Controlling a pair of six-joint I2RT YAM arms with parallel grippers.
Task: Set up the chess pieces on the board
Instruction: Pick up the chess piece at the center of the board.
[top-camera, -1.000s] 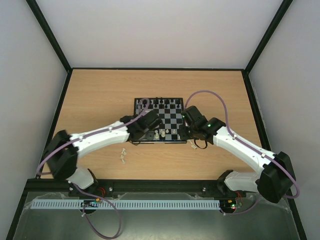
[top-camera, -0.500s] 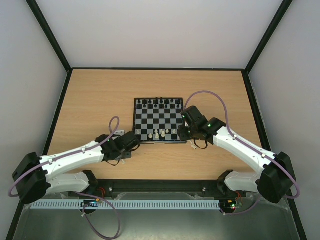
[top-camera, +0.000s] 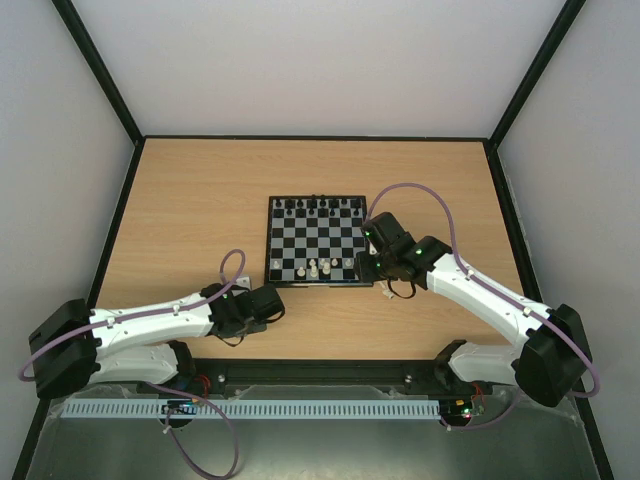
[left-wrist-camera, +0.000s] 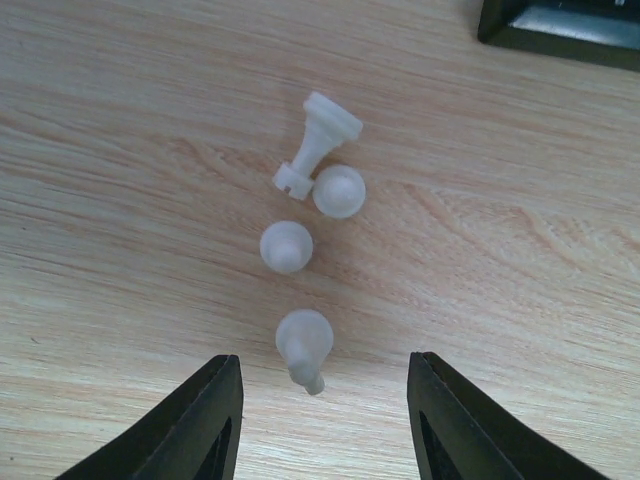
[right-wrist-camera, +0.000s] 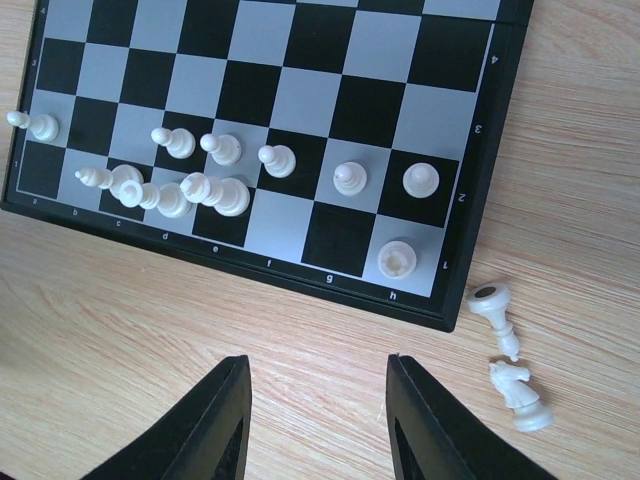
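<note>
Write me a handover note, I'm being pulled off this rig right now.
Left gripper: open, empty, over four loose white pieces on the table.
Right gripper: open, empty, above the table by the board's near edge.
Done: roughly a dozen placed pieces on its two near rows, some bunched.
To do: those four, plus two more pieces lying beside the board's near right corner.

Top view high, near side, angled down; 2 wrist views close, downward; right shares board.
</note>
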